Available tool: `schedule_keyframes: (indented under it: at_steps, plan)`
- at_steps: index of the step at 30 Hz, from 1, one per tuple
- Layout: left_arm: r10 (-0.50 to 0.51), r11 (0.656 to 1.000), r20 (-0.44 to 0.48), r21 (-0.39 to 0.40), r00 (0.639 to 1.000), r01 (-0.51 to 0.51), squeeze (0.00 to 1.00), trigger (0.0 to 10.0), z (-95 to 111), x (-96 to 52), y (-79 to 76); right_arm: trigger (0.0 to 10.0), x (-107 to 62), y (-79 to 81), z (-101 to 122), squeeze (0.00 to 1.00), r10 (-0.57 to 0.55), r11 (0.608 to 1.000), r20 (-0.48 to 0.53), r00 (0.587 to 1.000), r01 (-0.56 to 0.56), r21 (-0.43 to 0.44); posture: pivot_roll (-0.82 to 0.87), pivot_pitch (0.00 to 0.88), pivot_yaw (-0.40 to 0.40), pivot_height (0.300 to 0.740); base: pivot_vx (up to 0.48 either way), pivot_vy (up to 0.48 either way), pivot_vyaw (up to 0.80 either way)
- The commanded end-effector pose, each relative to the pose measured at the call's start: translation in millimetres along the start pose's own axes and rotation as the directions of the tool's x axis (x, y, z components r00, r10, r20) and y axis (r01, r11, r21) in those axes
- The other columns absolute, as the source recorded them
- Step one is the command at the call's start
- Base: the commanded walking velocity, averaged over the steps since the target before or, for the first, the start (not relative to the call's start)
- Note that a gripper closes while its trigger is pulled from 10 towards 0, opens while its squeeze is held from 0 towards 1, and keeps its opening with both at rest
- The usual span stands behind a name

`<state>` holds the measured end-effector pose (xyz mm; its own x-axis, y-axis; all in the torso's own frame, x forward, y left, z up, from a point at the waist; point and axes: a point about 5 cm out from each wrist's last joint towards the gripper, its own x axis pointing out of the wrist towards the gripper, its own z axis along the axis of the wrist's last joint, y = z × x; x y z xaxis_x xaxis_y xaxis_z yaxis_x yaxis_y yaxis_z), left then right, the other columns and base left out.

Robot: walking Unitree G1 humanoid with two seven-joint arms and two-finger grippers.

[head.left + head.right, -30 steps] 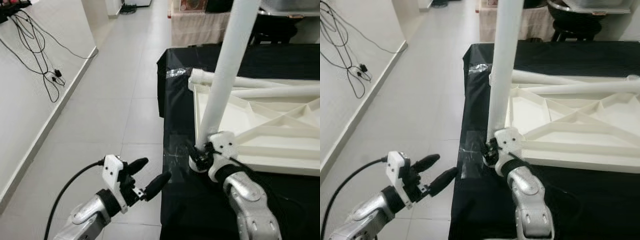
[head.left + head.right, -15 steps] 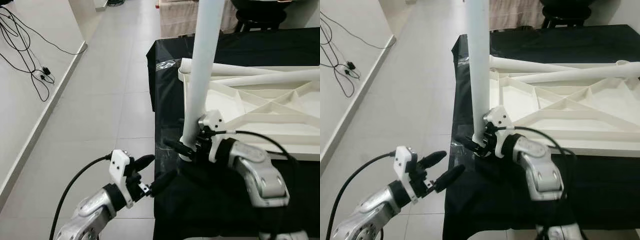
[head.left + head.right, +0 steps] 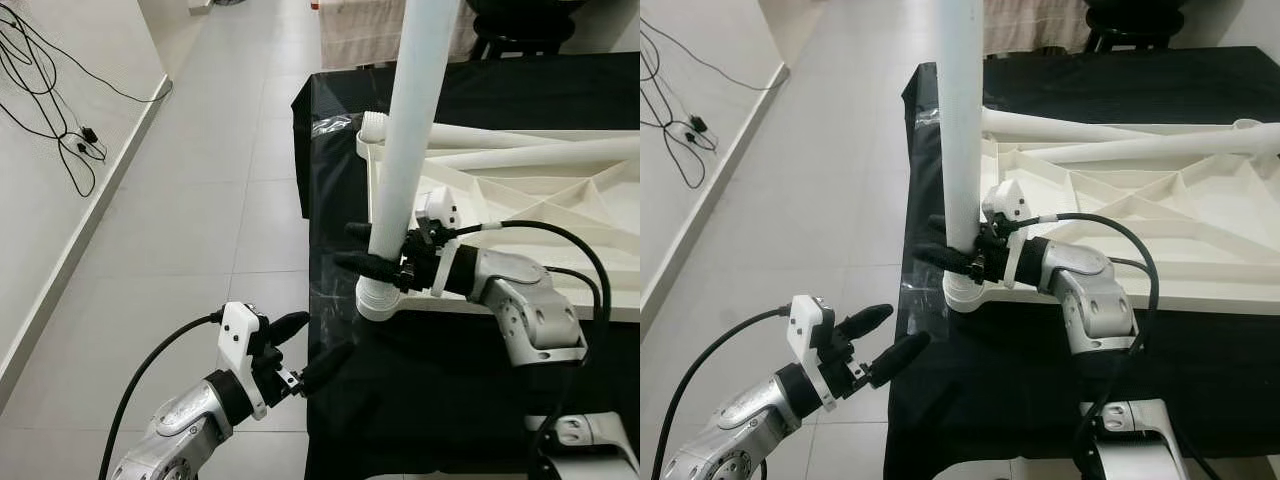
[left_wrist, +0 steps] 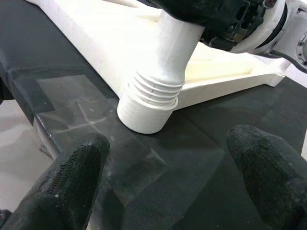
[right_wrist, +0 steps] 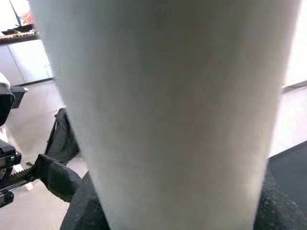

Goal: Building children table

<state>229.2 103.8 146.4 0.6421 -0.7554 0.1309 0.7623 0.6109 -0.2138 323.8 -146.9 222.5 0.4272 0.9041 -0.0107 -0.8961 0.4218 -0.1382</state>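
Observation:
A white table leg (image 3: 412,130) stands upright, its threaded end (image 3: 377,298) at the near corner of the upturned white table top (image 3: 520,205) on the black-covered table (image 3: 450,400). My right gripper (image 3: 346,246) is shut on the leg a little above the thread, one black finger on each side; in the right wrist view the leg (image 5: 168,96) sits close between them. My left gripper (image 3: 325,335) is open, low beside the table's front left corner, short of the leg. Its fingers (image 4: 72,182) frame the leg's threaded collar (image 4: 148,108).
Two more white legs (image 3: 500,140) lie along the far side of the table top. A clear tape patch (image 3: 335,290) covers the cloth by the corner. Tiled floor (image 3: 200,200) is to the left, with black cables (image 3: 50,90) by the wall. Furniture (image 3: 360,25) stands behind.
My right gripper has moved up the leg from its base to above the thread, and its arm has swung out to the right. The left gripper has drawn closer to the table corner.

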Motion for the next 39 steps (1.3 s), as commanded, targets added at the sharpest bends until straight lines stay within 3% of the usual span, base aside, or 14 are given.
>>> schedule_keyframes:
  at_steps: [1,4,6,8,18,19,20,21,25,26,27,28,38,39]
  plan:
    - [0.007,1.000,-0.011,-0.029,1.000,-0.007,0.00,10.0,-5,-3.6,-1.2,0.0,0.0,5.5,-16,0.00,-0.071,0.997,-0.037,0.997,0.072,0.040,-0.06,0.240,0.040,0.740,0.000,0.000,0.00]
    - [0.008,0.999,-0.014,-0.035,1.000,-0.009,0.00,10.0,-5,-5.0,-0.9,0.0,-5.4,6.1,-30,0.00,-0.514,0.856,-0.068,0.855,0.516,0.021,-0.07,0.253,0.035,0.740,0.000,0.000,0.00]
    - [0.008,0.999,-0.014,-0.035,1.000,-0.009,0.00,10.0,-5,-5.0,-0.9,0.0,-5.4,6.1,-30,0.00,-0.514,0.856,-0.068,0.855,0.516,0.021,-0.07,0.253,0.035,0.740,0.000,0.000,0.00]
    - [0.014,0.999,-0.012,-0.038,1.000,-0.015,0.00,10.0,-4,-6.3,0.8,0.0,0.9,48.6,-60,0.00,-0.679,0.727,-0.176,0.713,0.686,-0.030,-0.07,0.251,0.054,0.740,0.000,0.000,0.00]
    - [0.027,0.999,-0.025,-0.032,0.999,-0.027,0.00,10.0,-7,-5.4,5.7,0.0,10.9,53.2,-67,0.00,-0.648,0.755,-0.193,0.737,0.655,-0.031,-0.04,0.222,0.049,0.740,0.000,0.000,0.00]
    - [0.032,0.999,-0.025,-0.030,0.999,-0.033,0.00,10.0,-7,-5.6,6.5,8.5,11.2,51.6,-68,0.00,-0.649,0.754,-0.196,0.736,0.656,-0.033,-0.04,0.216,0.051,0.740,0.000,0.000,0.00]
    - [0.040,0.999,-0.024,-0.027,0.999,-0.041,0.00,10.0,-7,-5.8,7.5,10.0,14.4,51.6,-65,0.22,-0.608,0.787,-0.169,0.776,0.616,0.000,-0.04,0.208,0.053,0.740,0.000,0.000,0.00]
    - [0.046,0.999,-0.025,-0.025,0.999,-0.047,0.00,10.0,-8,-6.3,8.4,10.0,18.9,52.6,-60,1.00,-0.556,0.823,-0.131,0.821,0.566,0.054,-0.04,0.202,0.053,0.740,0.000,0.000,0.00]
    - [0.050,0.998,-0.028,-0.025,0.998,-0.050,0.00,10.0,-8,-6.6,9.2,10.0,24.8,55.6,-49,1.00,-0.465,0.875,-0.065,0.883,0.470,0.119,-0.04,0.198,0.054,0.740,0.000,0.000,0.00]
    - [0.045,0.999,-0.037,-0.025,0.998,-0.046,0.00,10.0,-10,-6.0,9.2,10.0,26.0,54.1,-35,0.40,-0.328,0.939,-0.018,0.945,0.328,0.104,-0.03,0.187,0.053,0.740,0.000,0.000,0.00]
    - [0.045,0.999,-0.037,-0.025,0.998,-0.046,0.00,10.0,-10,-6.0,9.2,10.0,26.0,54.1,-35,0.40,-0.328,0.939,-0.018,0.945,0.328,0.104,-0.03,0.187,0.053,0.740,0.000,0.000,0.00]
    - [0.041,0.999,-0.041,-0.026,0.998,-0.042,0.00,10.0,-11,-5.2,9.0,10.0,24.2,50.2,-30,0.00,-0.230,0.972,-0.024,0.973,0.231,0.050,-0.03,0.181,0.050,0.740,0.000,0.000,0.00]
    - [0.034,0.999,-0.046,-0.029,0.998,-0.035,0.00,10.0,-14,-1.1,5.6,10.0,19.3,12.8,-9,0.00,0.054,0.997,-0.058,0.997,-0.056,-0.048,-0.02,0.176,0.032,0.740,0.000,0.000,0.00]
    - [0.033,0.999,-0.046,-0.029,0.998,-0.035,0.00,10.0,-14,-0.4,5.1,7.7,20.6,8.4,-8,0.00,0.063,0.997,-0.054,0.997,-0.066,-0.044,-0.02,0.178,0.023,0.740,0.000,0.000,0.00]
